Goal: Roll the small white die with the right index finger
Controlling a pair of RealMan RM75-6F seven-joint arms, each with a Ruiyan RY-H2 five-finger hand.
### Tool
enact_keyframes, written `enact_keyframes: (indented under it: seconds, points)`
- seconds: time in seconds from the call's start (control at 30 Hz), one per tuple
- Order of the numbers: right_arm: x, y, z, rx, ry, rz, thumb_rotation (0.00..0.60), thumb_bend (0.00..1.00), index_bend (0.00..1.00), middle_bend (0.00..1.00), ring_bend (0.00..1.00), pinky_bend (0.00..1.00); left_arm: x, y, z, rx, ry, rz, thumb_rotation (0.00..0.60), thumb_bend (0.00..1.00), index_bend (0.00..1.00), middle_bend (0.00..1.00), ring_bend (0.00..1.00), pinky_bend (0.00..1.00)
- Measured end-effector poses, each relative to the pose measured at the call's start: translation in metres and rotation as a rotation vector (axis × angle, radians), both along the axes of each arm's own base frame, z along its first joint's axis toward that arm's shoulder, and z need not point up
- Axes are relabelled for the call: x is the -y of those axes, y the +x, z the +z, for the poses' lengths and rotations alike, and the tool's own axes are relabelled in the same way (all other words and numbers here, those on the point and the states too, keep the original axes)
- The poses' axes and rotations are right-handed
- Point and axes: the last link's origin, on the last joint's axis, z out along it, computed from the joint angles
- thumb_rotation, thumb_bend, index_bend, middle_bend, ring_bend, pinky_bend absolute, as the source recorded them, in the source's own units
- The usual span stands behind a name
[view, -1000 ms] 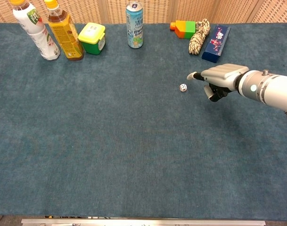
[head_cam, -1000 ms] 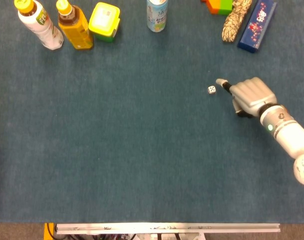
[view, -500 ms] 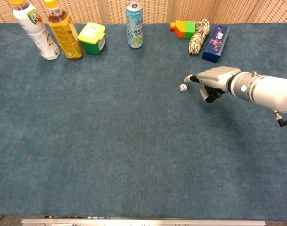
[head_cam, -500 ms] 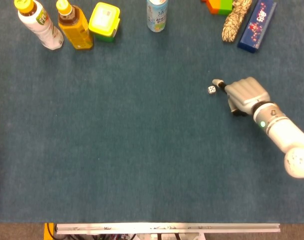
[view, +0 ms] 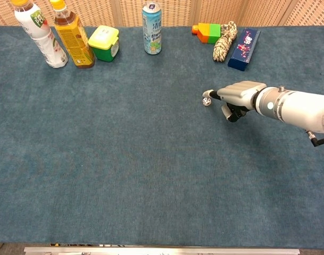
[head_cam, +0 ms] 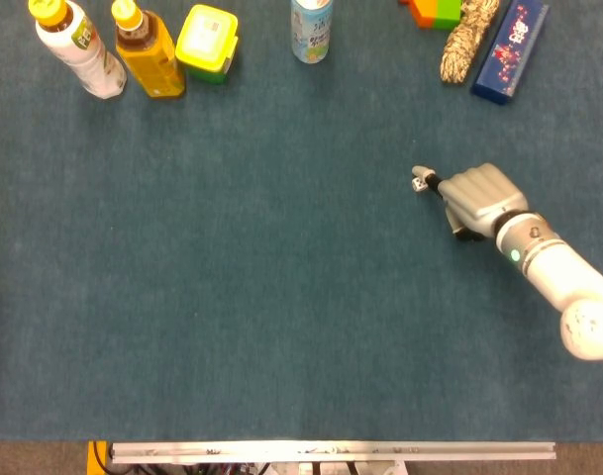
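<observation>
The small white die (head_cam: 420, 184) lies on the blue cloth right of the table's middle, partly hidden in the head view by my right hand's outstretched fingertip (head_cam: 418, 173). The chest view shows the die (view: 206, 101) just below that fingertip (view: 207, 94), which is at its far side. My right hand (head_cam: 479, 198) (view: 239, 95) points left with its other fingers curled under and holds nothing. My left hand is in neither view.
Along the far edge stand a white bottle (head_cam: 78, 45), an amber bottle (head_cam: 148, 51), a yellow-lidded green tub (head_cam: 207, 42) and a can (head_cam: 311, 28). At the far right lie coloured blocks (head_cam: 435, 10), a rope bundle (head_cam: 467, 35) and a blue box (head_cam: 509, 38).
My right hand has slid left and slightly nearer, bringing its outstretched fingertip from beside the die to its far side. The die has stayed in about the same place.
</observation>
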Motion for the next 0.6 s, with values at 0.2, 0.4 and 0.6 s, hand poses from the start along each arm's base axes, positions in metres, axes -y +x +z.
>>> enact_keyframes:
  seconds: [0.2,0.4,0.6]
  points:
    - [-0.011,-0.001,0.004,0.011,0.014,0.013,0.6,0.89,0.0,1.0,1.0,1.0,0.0,-0.001,0.0,0.0,-0.001,0.001,0.6,0.2,0.19,0.22,0.24,0.08]
    - [-0.026,0.0,0.012,0.033,0.03,0.027,0.6,0.89,0.0,1.0,1.0,1.0,0.0,-0.001,-0.001,0.0,-0.003,-0.001,0.6,0.2,0.19,0.22,0.24,0.08]
    - [-0.04,-0.004,0.023,0.045,0.036,0.03,0.6,0.89,0.0,1.0,1.0,1.0,0.0,-0.002,-0.002,-0.001,-0.006,0.002,0.6,0.2,0.19,0.22,0.24,0.08]
